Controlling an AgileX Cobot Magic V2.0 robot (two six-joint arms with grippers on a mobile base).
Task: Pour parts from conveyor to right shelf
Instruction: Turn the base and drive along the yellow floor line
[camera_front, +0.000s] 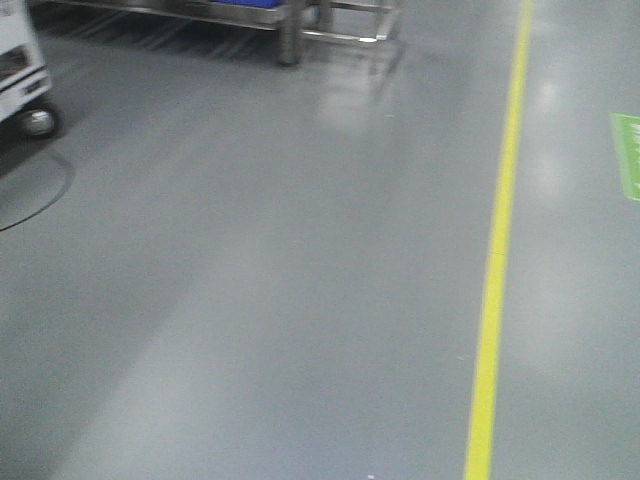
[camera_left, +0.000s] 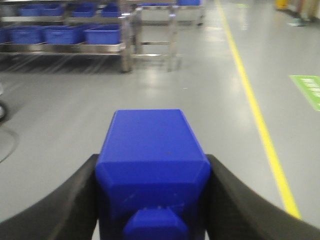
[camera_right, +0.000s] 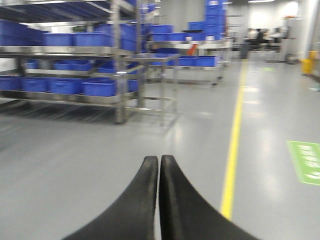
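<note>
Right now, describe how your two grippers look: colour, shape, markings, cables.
The left gripper has two matte black fingers, broad at the base and curving to narrower tips. The right gripper looks the same: smooth, black, tapered. No markings, cables or arms show.

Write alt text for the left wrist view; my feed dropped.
The left claw grips a blue block between its black fingers, above grey floor. A steel shelf holding blue tubs stands at upper left, and a yellow line runs along the right.
</note>
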